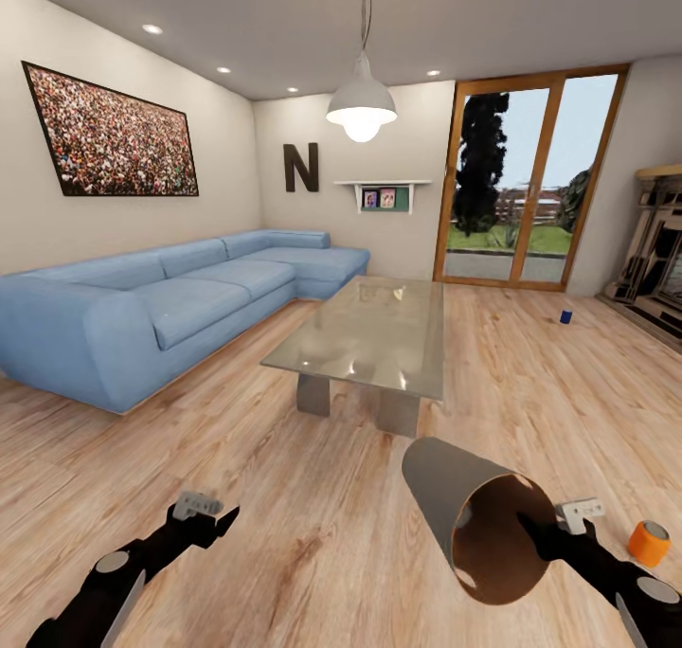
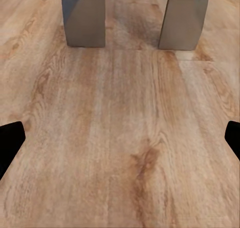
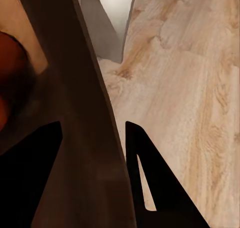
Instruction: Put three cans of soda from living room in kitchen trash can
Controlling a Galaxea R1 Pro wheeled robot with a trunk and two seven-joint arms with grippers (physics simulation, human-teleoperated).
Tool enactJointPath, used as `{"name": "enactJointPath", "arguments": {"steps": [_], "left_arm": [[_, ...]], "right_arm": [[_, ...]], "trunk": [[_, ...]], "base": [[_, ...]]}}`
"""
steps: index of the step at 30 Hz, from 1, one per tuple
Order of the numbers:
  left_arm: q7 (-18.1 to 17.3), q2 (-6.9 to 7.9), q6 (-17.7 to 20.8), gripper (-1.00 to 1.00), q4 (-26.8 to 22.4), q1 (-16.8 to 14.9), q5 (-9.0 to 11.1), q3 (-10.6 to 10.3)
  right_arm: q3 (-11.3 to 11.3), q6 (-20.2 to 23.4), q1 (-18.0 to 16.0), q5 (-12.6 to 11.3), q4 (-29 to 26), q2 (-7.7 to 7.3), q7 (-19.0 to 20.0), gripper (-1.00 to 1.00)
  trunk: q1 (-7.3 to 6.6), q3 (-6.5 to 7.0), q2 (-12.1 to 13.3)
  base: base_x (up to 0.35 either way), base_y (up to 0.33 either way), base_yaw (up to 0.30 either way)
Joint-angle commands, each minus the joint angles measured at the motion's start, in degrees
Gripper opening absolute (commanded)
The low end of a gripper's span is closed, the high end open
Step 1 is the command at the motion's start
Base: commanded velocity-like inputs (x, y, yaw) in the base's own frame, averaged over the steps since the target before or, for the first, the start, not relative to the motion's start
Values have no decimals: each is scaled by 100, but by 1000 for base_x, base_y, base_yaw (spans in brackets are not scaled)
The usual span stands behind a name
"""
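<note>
Tilting with its mouth toward the camera, the trash can (image 1: 474, 520) is gripped at its rim by the right gripper (image 1: 540, 539), jaws clamped across the wall. An orange soda can (image 1: 649, 543) stands on the wood floor (image 1: 313, 525) just beside that arm; a blue soda can (image 1: 566, 316) stands far off near the fireplace (image 1: 658, 250). The left gripper (image 1: 213, 520) is held above bare floor, jaws apart.

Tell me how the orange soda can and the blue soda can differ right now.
The orange soda can sits close to the robot, just beyond the right gripper; the blue soda can is far off, near the glass doors. The orange one appears to stand upright, grey top showing, and the blue one looks upright too, though it is too small to be sure. Both rest on the wood floor, outside the trash can.
</note>
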Motion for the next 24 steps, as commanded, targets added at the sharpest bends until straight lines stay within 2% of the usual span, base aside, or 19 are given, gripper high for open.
{"name": "enactJointPath", "arguments": {"steps": [1,2,4,6,8,11,19,24], "left_arm": [[2,-2,-73,100,60,12,4,0],[2,-1,-97,100,84,16,8,1],[4,1,-155,100,144,26,15,2],[4,2,-177,100,180,29,23,4],[5,2,-188,100,201,31,25,5],[5,1,-194,100,216,32,14,5],[17,1,-194,100,223,33,0,2],[22,-2,-195,100,249,33,-2,2]], "right_arm": [[-7,-67,38,-157,-2,4,3,-100],[-8,-88,52,-223,1,5,-4,-100],[-8,-126,88,-607,10,9,-28,-100],[-7,-127,103,-872,12,11,-41,-100],[-7,-127,111,-1012,16,10,-45,-100],[-8,-131,116,-1112,15,6,-38,-100],[-19,-135,120,-1147,21,-25,-15,-100],[-148,-133,119,-1148,18,-33,-7,-100]], "trunk": [[-1,1,0],[-1,1,0],[-1,3,0],[-1,10,0],[-1,19,0],[-1,36,0],[-1,86,0],[-1,118,0]], "base": [[0,-19,0],[0,-42,0],[0,-120,-16],[0,-191,-83],[0,-236,-135],[0,-265,-168],[0,-283,-190],[0,-291,-195]]}}
